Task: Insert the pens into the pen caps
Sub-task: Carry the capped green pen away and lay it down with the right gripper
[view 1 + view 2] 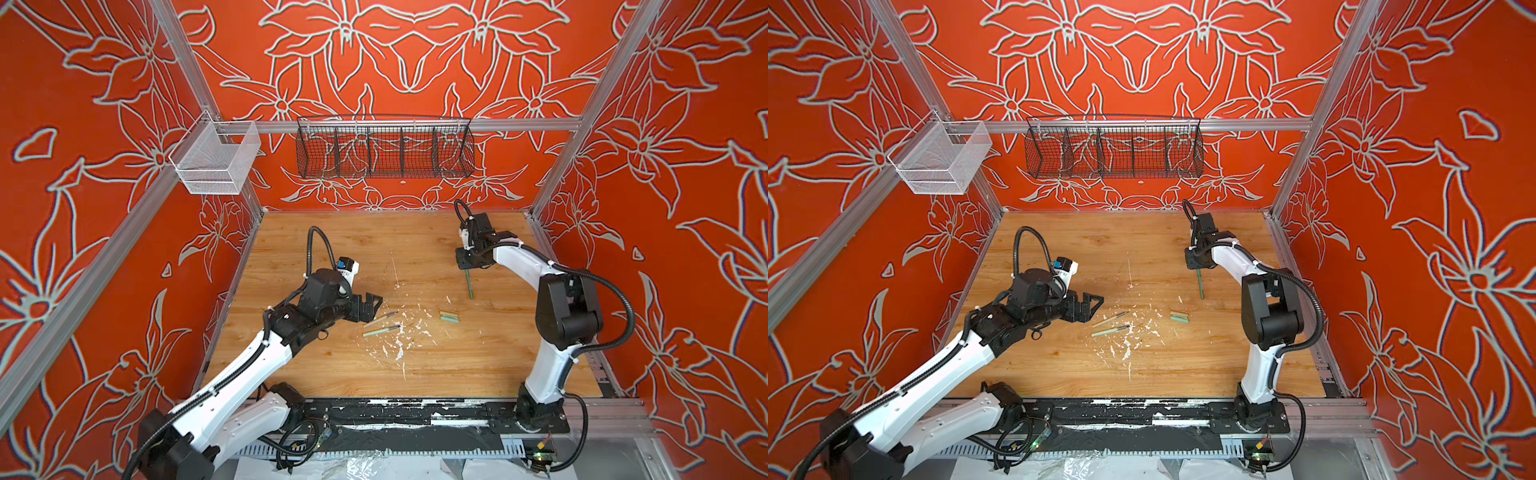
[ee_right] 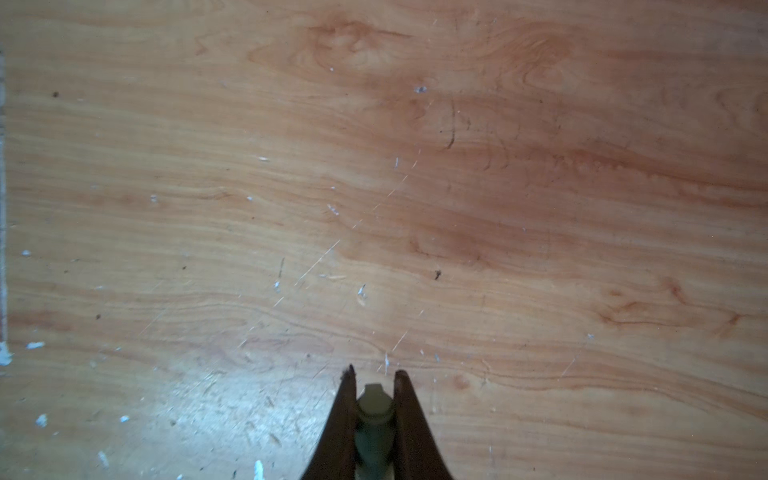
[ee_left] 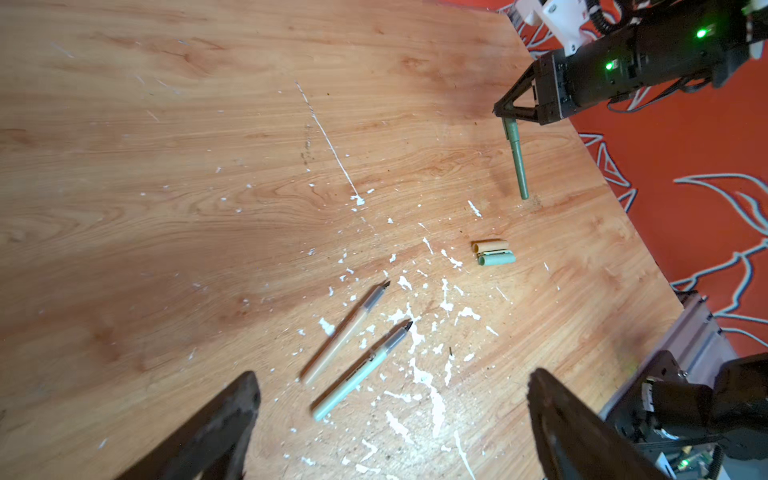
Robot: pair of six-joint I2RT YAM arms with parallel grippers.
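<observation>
**Operator:** Nearest things first. Where are the loose pens?

**Spotter:** On the table (image 1: 332, 374), in the lower middle of both top views. The mint pen (image 1: 381, 331) is lying nearest you, among the white paint flecks (image 1: 399, 347). The beige pen (image 1: 380, 319) is lying just behind it, nearly parallel and close, but not touching. Both dark tips are pointing right and slightly up the frame.

**Operator:** And the left gripper?

**Spotter:** Your left gripper (image 1: 371, 309) is hovering just left of the pens' blunt ends. Its jaws are standing wide apart, clear of both pens. In the left wrist view its fingers (image 3: 224, 419) are framing the two pens.

**Operator:** Caps?

**Spotter:** Just right of centre, the beige cap (image 1: 448, 313) and the mint cap (image 1: 450, 319) are lying side by side and touching. The beige one is lying farther from you, and their open mouths are facing the pens.

**Operator:** Farther back?

**Spotter:** Your right gripper (image 1: 466, 268) is hanging at middle right, jaws clamped on the thicker end of the dark green pen (image 1: 469, 284). That thicker sleeve looks like the dark green cap (image 3: 510, 129). The pen is slanting down toward you, and I cannot tell whether its lower end is touching the table. On the left wall, a white mesh basket (image 1: 216, 162) is hanging at upper left, and on the far wall a black wire basket (image 1: 384, 153) at upper centre.
</observation>
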